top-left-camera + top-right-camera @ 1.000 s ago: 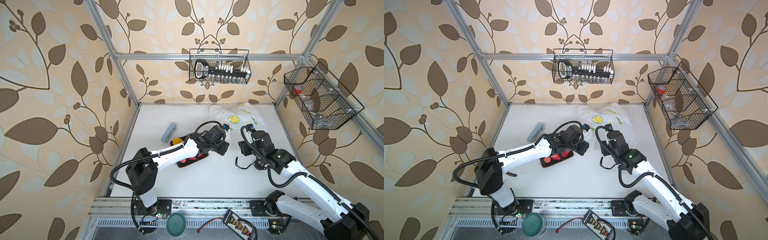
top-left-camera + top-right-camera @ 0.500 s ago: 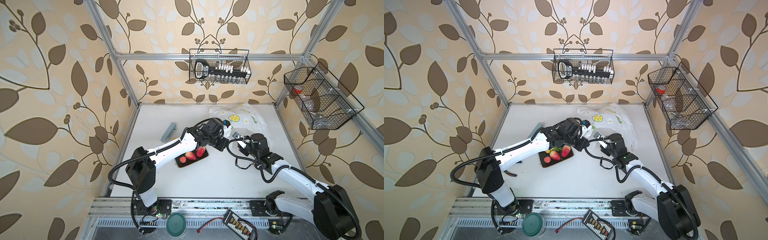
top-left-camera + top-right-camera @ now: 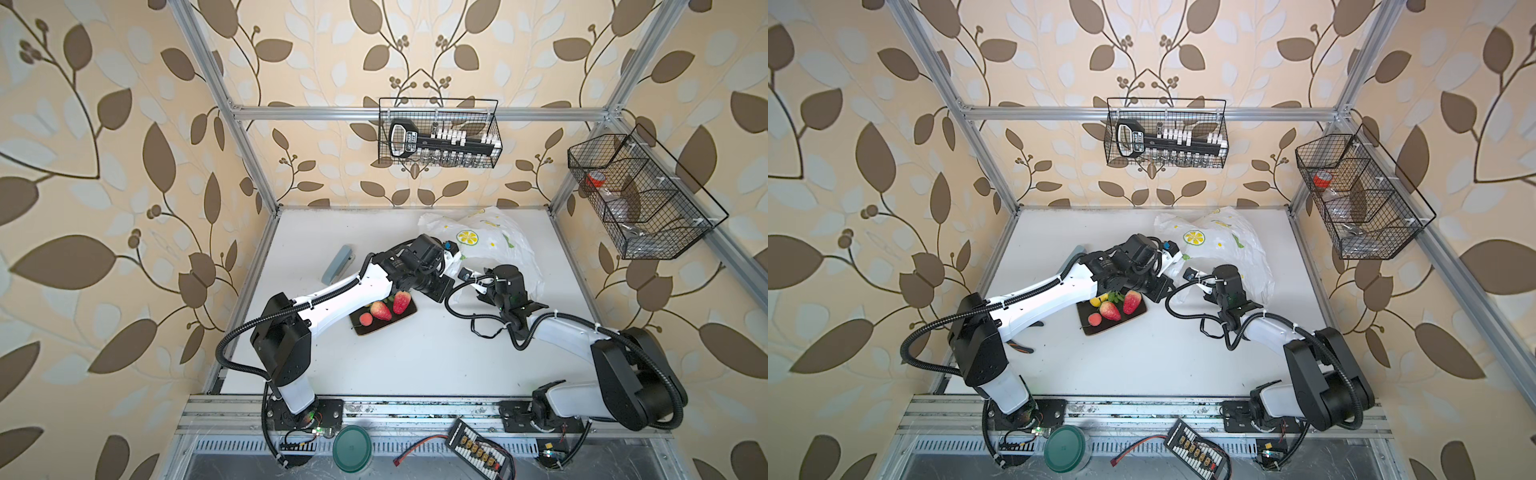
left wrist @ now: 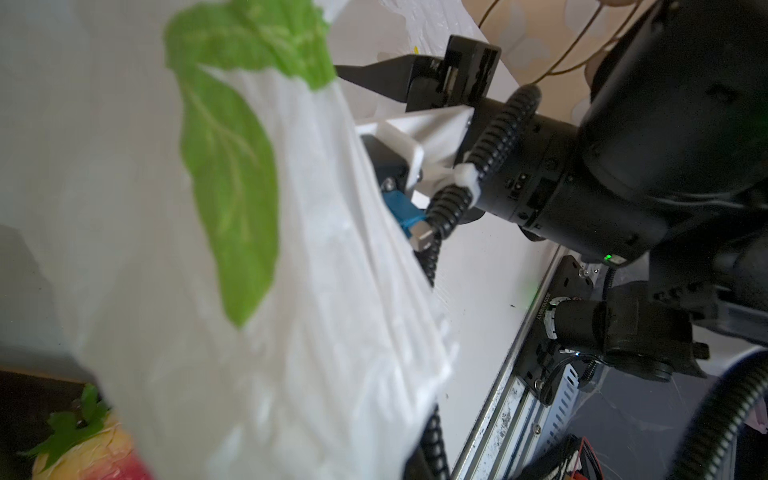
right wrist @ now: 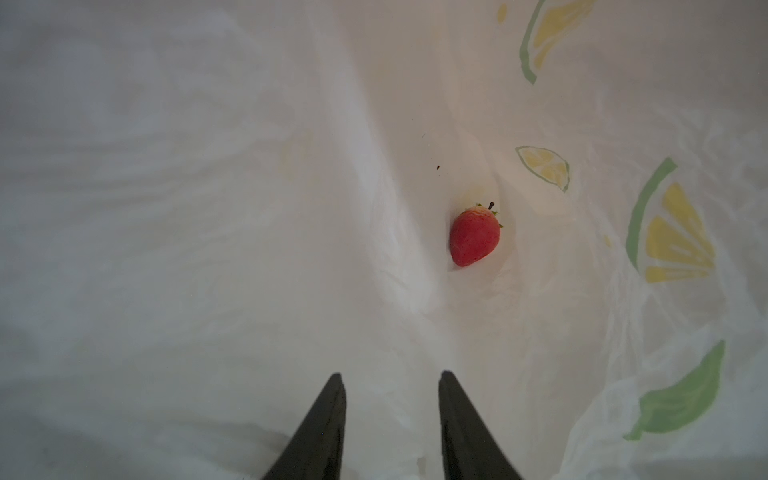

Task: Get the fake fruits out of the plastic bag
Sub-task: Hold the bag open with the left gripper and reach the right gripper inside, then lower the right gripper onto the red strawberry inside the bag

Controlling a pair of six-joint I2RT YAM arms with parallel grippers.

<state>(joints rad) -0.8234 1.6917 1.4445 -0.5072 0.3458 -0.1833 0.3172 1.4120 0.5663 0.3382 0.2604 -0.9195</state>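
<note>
**Legible Markings: None Confirmed**

We find no text that can be read with certainty. The black tool [image 3: 440, 143] in the wire basket [image 3: 496, 124] on the back wall carries a white-bordered label [image 3: 409, 141] near its handle. In both top views its characters are too small to resolve. In the left wrist view, the black base plate of the right arm shows a row of digits, too blurred to read.

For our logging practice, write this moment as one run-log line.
left claw: shut on plastic bag | right claw: open inside bag | strawberry: unheld in bag | other fruits: on tray
</note>
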